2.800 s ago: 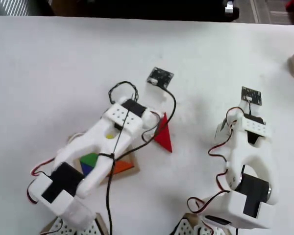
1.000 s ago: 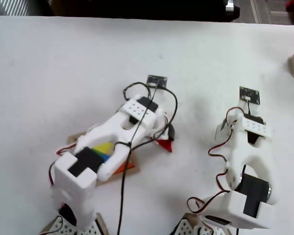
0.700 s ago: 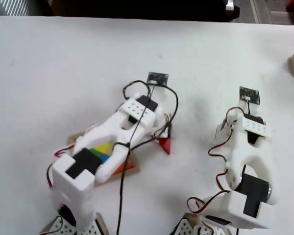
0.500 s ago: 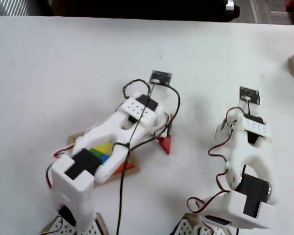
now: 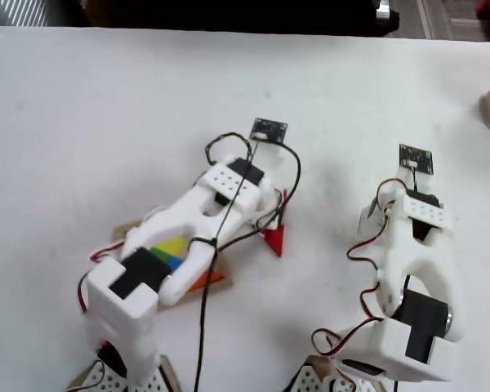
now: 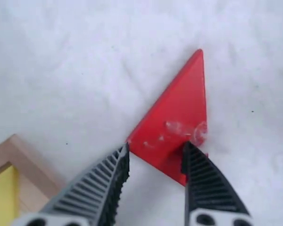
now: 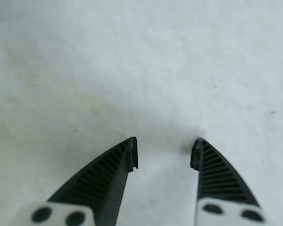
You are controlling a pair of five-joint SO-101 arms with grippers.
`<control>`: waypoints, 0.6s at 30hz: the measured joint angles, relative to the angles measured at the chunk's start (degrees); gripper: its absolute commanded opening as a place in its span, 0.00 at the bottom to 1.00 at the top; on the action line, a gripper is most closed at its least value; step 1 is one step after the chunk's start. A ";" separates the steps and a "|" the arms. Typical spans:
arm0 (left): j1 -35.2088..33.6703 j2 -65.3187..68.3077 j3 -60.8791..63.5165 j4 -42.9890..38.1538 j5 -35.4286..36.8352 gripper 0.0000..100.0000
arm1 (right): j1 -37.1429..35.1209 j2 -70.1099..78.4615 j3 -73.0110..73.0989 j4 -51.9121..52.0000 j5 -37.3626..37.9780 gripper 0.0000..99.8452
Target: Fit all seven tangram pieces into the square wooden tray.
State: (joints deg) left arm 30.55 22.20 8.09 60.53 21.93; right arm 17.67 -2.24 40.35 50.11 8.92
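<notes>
Left gripper (image 6: 155, 150) is over the red triangle (image 6: 179, 113) just beside the wooden tray (image 6: 14, 150).
Its jaws are apart above the wide end; the move is calling for lifting it clear and squaring it to the tray before lowering. The right gripper (image 7: 164, 150) is hanging spread.

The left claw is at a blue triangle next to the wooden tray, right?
No. The triangle at the left gripper is red, not blue; the left wrist view shows it. It is next to the wooden tray.
</notes>
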 measured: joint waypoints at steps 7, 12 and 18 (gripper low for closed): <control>-0.09 0.44 0.35 1.05 0.09 0.38 | 0.00 0.00 0.00 0.00 0.00 0.19; -0.62 0.97 0.44 1.14 2.90 0.38 | 0.00 0.00 0.00 0.00 0.00 0.19; -1.14 2.37 -0.09 1.23 3.16 0.38 | 0.00 0.00 0.00 0.00 0.00 0.19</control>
State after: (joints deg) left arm 29.41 24.57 8.00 61.76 25.10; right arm 17.67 -2.24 40.35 50.11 8.92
